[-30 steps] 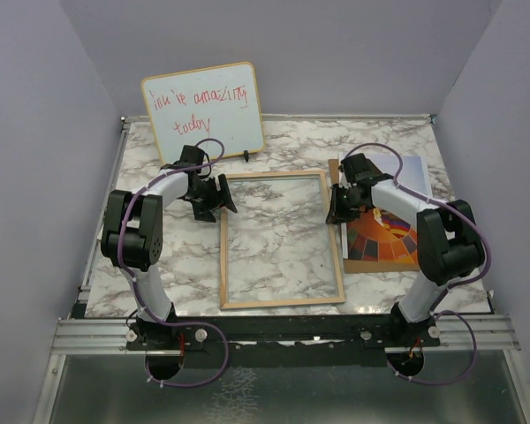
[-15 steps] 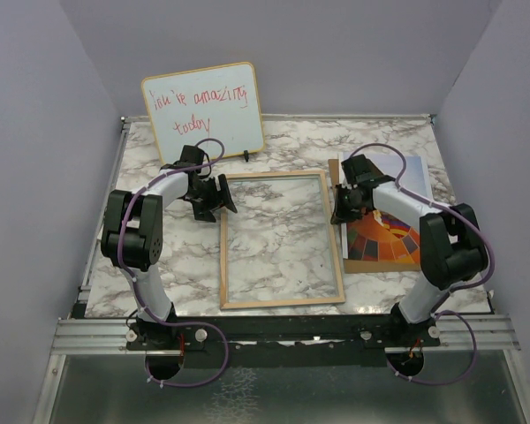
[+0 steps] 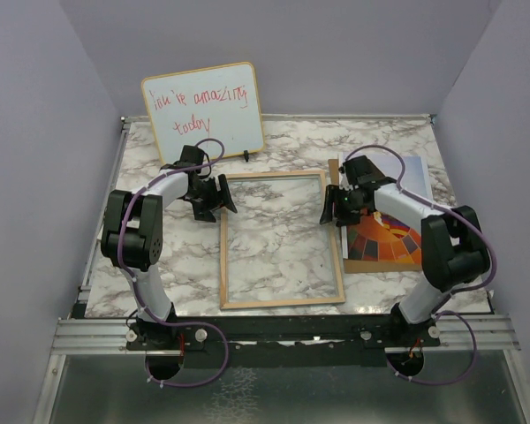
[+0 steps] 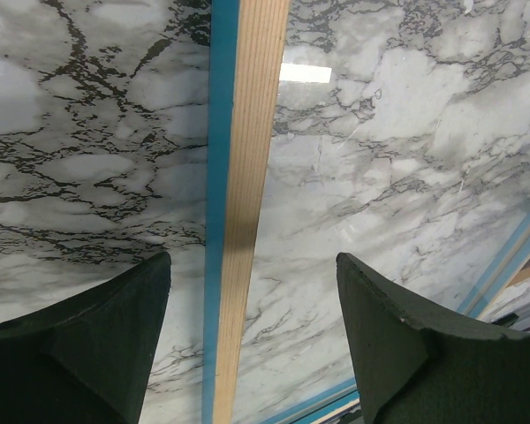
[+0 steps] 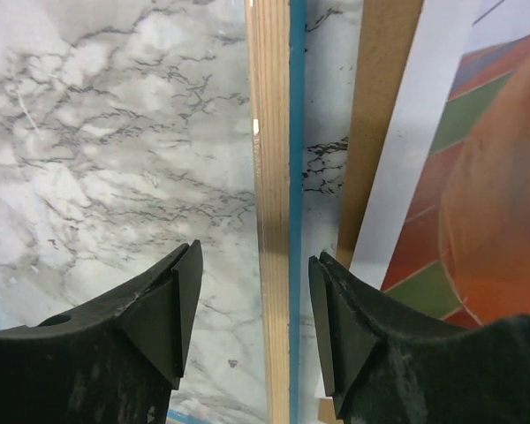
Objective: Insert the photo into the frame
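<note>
The frame [image 3: 223, 256] lies flat mid-table, light wood face up, marble showing through its pane. The photo [image 3: 384, 238] of the orange, red and blue balloon lies just right of it on a brown backing board [image 3: 334, 168]. My right gripper [image 3: 336, 205] is open and straddles the frame's right rail [image 5: 269, 132]; in the right wrist view its jaws [image 5: 254, 254] stand apart from the wood on both sides, with the backing board [image 5: 384, 106] and photo [image 5: 477, 177] to their right. My left gripper [image 3: 214, 199] is open over the frame's left rail [image 4: 247, 132], its fingers [image 4: 252, 258] wide on either side of it.
A whiteboard [image 3: 203, 110] with red handwriting leans against the back wall at the left. Purple walls close in the table on three sides. A metal rail [image 3: 283, 331] carrying both arm bases runs along the near edge.
My right gripper has opened and shifted slightly left, from the photo's left edge to over the frame's right rail. The left arm, frame and photo have not moved.
</note>
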